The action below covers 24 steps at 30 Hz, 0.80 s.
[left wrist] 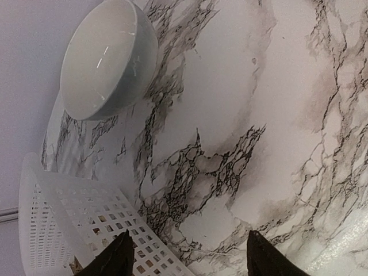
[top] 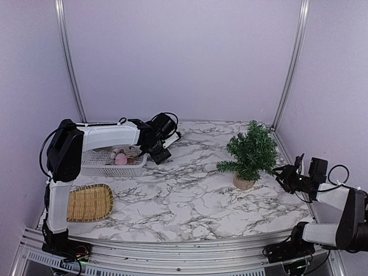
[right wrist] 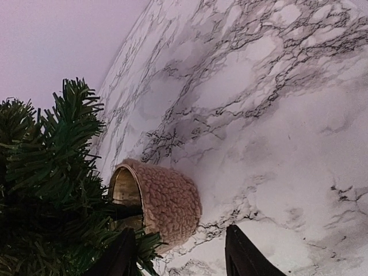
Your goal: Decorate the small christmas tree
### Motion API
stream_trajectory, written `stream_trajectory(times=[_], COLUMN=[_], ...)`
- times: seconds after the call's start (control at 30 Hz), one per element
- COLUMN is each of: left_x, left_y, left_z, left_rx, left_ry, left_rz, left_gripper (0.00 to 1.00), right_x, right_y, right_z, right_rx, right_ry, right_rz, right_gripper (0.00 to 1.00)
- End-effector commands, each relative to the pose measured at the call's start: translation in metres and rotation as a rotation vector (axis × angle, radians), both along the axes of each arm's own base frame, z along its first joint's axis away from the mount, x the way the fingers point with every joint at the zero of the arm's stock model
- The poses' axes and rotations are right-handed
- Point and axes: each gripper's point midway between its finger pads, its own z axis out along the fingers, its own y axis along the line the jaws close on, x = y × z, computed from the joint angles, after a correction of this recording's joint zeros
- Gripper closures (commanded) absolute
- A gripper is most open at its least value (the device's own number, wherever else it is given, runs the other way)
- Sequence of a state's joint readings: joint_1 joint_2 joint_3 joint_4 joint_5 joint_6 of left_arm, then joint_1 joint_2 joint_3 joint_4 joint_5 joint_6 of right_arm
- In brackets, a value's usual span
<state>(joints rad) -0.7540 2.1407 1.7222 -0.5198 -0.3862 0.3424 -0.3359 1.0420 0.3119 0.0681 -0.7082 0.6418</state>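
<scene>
White marble-patterned tabletop [top: 190, 195], grey veins, pale lilac walls behind. Far left: flat woven bamboo tray [top: 89, 202]; behind it a white perforated plastic basket [top: 109, 165] with pinkish items. Left gripper [top: 161, 154] hangs at the basket's right end, jaws partly apart, nothing between. Right of centre stands the small christmas tree [top: 251, 150], upright in its tan woven pot [right wrist: 167, 198]. Right gripper [top: 286, 172] just beside the pot, jaws half apart, gripping nothing.

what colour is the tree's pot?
The pot of the small christmas tree is tan, with a nubby woven texture. Clearest in the right wrist view.
</scene>
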Motion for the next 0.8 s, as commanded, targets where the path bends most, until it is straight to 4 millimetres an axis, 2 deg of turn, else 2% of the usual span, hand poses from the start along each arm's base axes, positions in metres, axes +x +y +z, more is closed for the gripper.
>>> stream_trajectory(times=[0.0, 0.13, 0.3, 0.4, 0.57, 0.77], left_x=[-0.003, -0.005, -0.005, -0.005, -0.003, -0.002], left_y=[0.018, 0.018, 0.017, 0.017, 0.02, 0.021], left_z=[0.013, 0.01, 0.011, 0.012, 0.013, 0.01], left_rx=[-0.022, -0.03, -0.036, -0.034, -0.039, -0.047], left_ry=[-0.006, 0.006, 0.007, 0.004, 0.003, 0.012], left_rz=[0.057, 0.059, 0.059, 0.058, 0.065, 0.07], left_gripper=[0.32, 0.32, 0.32, 0.32, 0.32, 0.32], right_x=[0.011, 0.009, 0.001, -0.004, -0.016, -0.018], right_y=[0.002, 0.002, -0.029, -0.043, -0.033, -0.014], right_z=[0.007, 0.017, 0.032, 0.027, 0.001, 0.0], right_rx=[-0.026, -0.036, -0.041, -0.031, 0.051, 0.061], right_ry=[-0.069, -0.104, -0.138, -0.127, -0.084, -0.109], right_rz=[0.026, 0.024, -0.079, -0.126, -0.121, -0.049], right_gripper=[0.49, 0.44, 0.4, 0.4, 0.43, 0.48])
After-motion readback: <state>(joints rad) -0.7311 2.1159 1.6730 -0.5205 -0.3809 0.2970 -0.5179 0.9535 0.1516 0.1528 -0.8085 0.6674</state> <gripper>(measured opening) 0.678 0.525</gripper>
